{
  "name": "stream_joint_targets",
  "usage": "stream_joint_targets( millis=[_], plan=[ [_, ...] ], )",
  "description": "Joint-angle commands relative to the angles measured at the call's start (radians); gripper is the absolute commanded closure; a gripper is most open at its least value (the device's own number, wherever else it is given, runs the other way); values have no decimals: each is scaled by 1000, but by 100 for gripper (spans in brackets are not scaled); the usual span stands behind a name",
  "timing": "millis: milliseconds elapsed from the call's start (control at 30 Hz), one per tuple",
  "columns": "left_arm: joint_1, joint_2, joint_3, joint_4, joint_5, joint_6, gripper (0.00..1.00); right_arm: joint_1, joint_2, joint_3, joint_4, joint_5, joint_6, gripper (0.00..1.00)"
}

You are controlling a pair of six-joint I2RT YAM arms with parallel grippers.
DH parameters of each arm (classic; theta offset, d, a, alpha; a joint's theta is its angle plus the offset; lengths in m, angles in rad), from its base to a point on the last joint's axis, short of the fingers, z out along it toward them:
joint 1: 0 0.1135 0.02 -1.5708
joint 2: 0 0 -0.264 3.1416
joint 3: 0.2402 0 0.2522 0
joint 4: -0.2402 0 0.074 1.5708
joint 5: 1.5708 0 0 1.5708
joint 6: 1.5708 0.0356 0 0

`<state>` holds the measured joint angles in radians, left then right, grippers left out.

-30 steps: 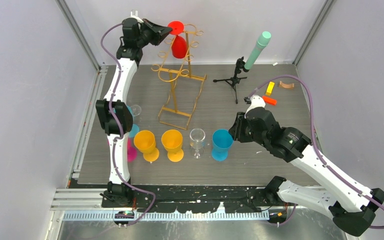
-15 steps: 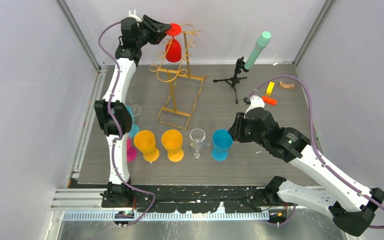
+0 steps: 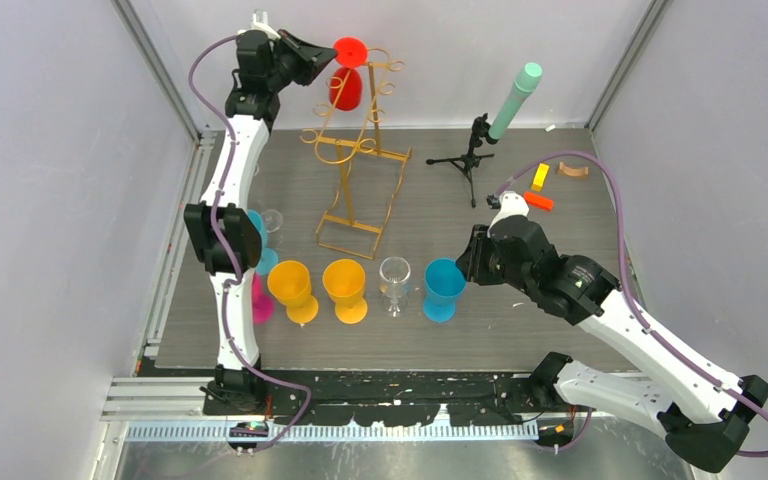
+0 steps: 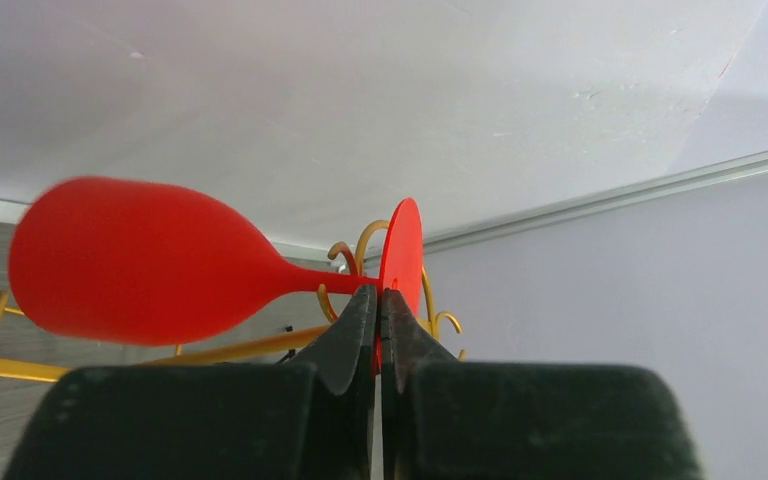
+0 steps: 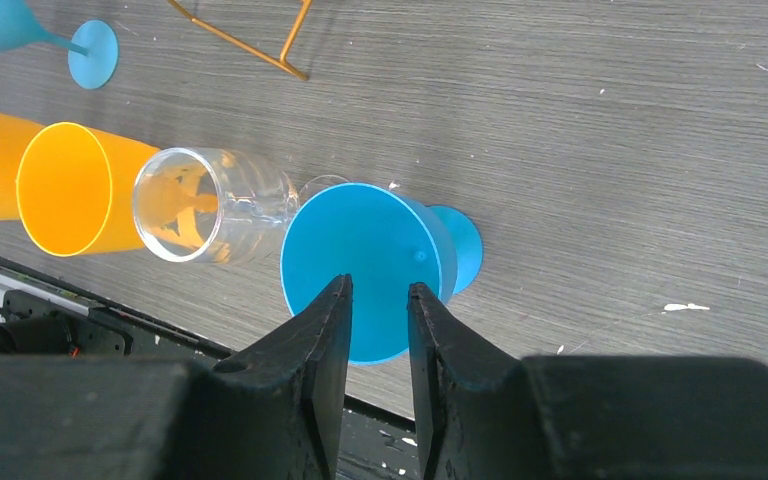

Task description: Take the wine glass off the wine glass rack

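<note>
Left claw (image 4: 377, 300) is pinching the red glass (image 4: 140, 262) by its foot at the rack's (image 3: 344, 195) far top loops; probably not yet clear; right claw (image 5: 378, 300) is sitting slightly spread, empty.

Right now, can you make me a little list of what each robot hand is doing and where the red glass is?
Left gripper: shut on the foot of the red wine glass
Red wine glass: held up high, foot up and bowl down, beside the top hooks of the gold wine glass rack; cannot tell if it is free of them
Right gripper: fingers a little apart, holding nothing, above the blue glass
Next to the blue glass: a clear glass, then an orange glass, all on the table
</note>
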<state>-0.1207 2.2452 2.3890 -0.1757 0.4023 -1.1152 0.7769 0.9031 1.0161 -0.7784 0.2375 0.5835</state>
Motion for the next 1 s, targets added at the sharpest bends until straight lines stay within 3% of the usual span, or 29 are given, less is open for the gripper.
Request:
stream_joint_targets(
  millis=[0, 733, 967],
  plan=[
    [8, -70, 7, 33, -2, 16, 100, 4, -8, 0, 42, 9, 17, 68],
    [45, -150, -126, 127, -92, -37, 100, 3, -10, -1, 43, 17, 10, 68],
    [66, -190, -235, 240, -109, -104, 100, 4, -11, -4, 44, 16, 12, 67]
  ],
)
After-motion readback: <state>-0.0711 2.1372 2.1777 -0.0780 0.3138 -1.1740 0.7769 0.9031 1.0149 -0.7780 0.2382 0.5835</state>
